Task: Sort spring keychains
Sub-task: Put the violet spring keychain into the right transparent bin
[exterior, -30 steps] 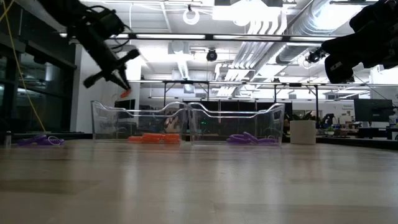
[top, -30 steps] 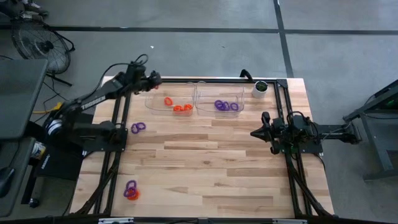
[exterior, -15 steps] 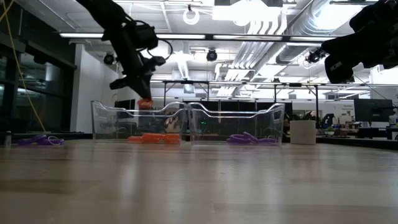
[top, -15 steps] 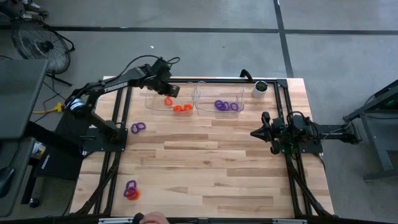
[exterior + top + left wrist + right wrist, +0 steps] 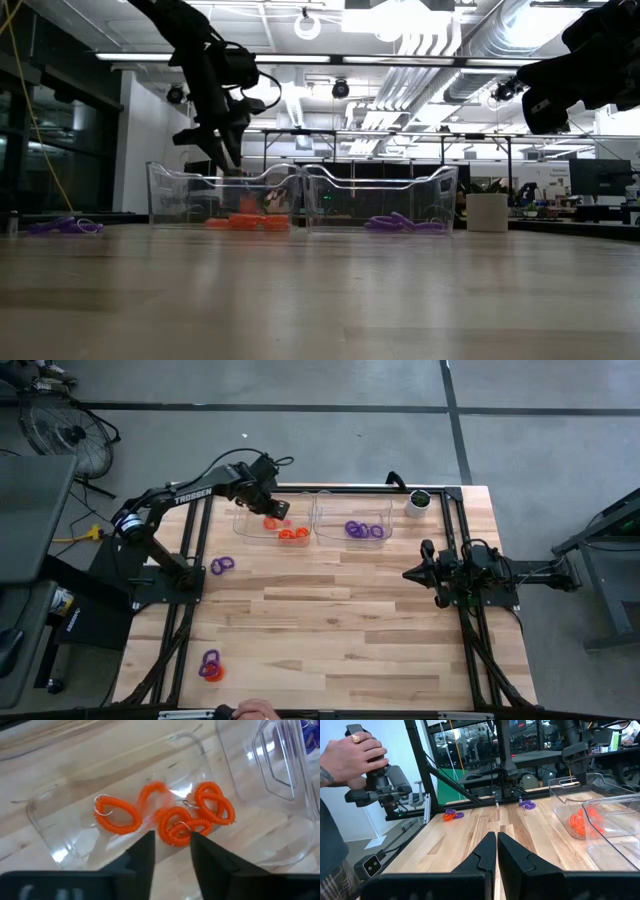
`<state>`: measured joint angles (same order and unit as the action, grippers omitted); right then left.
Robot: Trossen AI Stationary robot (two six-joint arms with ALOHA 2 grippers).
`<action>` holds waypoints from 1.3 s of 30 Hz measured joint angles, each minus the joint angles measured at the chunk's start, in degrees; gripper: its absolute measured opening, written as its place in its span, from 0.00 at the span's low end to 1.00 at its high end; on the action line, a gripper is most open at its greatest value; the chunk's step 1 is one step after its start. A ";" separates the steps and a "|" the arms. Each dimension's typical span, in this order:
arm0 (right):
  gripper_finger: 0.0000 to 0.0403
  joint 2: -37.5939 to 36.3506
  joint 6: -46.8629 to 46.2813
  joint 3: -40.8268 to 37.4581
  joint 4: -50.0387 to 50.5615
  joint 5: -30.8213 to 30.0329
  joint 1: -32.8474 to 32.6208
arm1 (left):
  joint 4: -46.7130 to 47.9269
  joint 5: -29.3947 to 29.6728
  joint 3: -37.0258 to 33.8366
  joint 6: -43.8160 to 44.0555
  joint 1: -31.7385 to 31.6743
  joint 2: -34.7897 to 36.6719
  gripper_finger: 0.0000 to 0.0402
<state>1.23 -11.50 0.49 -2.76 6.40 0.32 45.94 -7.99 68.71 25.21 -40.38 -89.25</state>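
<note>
My left gripper (image 5: 272,509) hangs open above the left clear bin (image 5: 243,530), its fingers (image 5: 145,855) apart with nothing between them. Below it, orange spring keychains (image 5: 170,817) lie on the bin's floor; one (image 5: 152,795) shows blurred. Purple keychains (image 5: 362,530) lie in the right clear bin (image 5: 385,520). Two loose purple keychains lie on the table near the left arm's base. Two purple ones and an orange one (image 5: 210,666) lie together near the front left corner. My right gripper (image 5: 412,572) waits shut at the table's right side.
A small white cup with a dark top (image 5: 418,501) stands at the far right, beside the right bin. A person's hand (image 5: 350,757) holds a device beyond the table's near edge. Bare wood (image 5: 330,620) spreads across the middle.
My left gripper has swung from the table's far left corner toward the right and come down over the left bin, carrying an orange keychain. It has opened there and let go; the keychain has dropped into the bin among the other orange ones.
</note>
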 joint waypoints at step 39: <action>0.03 -0.01 0.01 0.02 -0.01 0.01 0.00 | 23.29 6.01 -19.72 46.41 21.00 32.21 0.45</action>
<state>1.23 -11.49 0.51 -2.77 6.41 0.32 69.23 -1.98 48.99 71.62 -19.39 -57.04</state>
